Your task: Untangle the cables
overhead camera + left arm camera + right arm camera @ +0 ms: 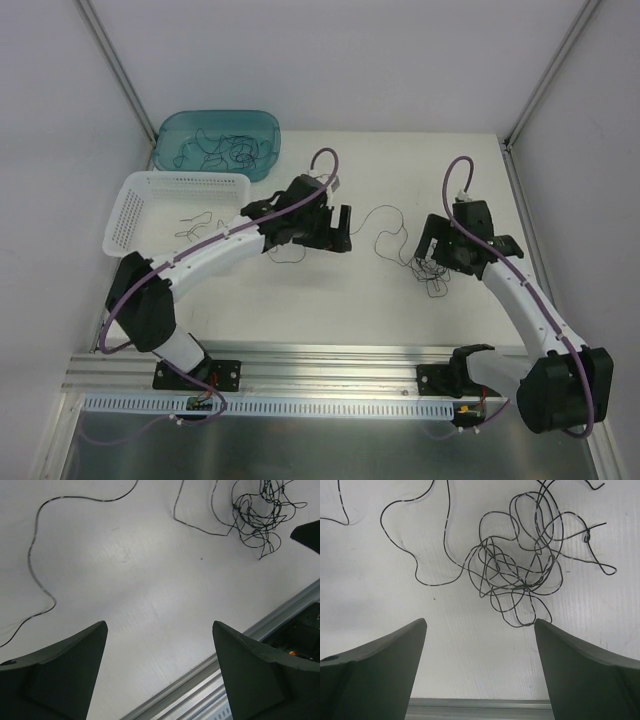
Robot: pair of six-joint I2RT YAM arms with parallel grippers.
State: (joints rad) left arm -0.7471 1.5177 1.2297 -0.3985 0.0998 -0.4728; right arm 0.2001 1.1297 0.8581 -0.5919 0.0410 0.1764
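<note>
White worktop (380, 300) under me, my left hand (159, 630) spread wide and empty, my right hand (481, 625) likewise apart, tangled cables (520, 577) at its twelve o'clock

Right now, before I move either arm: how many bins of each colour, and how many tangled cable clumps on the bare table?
Teal tub: 1
White basket: 1
Tangled cable clump: 1
Total: 3

Left pincer (157, 630) and right pincer (480, 625) both gape wide, tilted downward, turned toward each other.
</note>
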